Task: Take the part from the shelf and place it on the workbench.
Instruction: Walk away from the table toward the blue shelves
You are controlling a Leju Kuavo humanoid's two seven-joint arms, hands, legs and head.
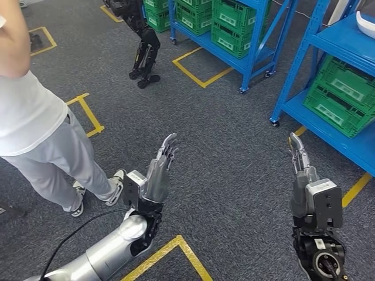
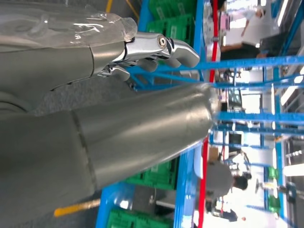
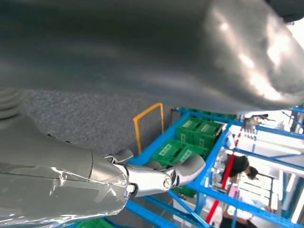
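Person: cut off above the torso by the frame edge.
Right shelf: partly out of frame.

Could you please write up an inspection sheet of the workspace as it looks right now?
Surface: grey carpet floor with yellow tape marks; workbench not seen.
Job's things: blue shelf ahead right holding green crates; part not identifiable.
Clutter: nothing seen.
Hands: left hand and right hand raised, fingers extended, holding nothing.
Cables: black cable by the left arm.
Surroundings: a person stands left; another robot's legs behind.
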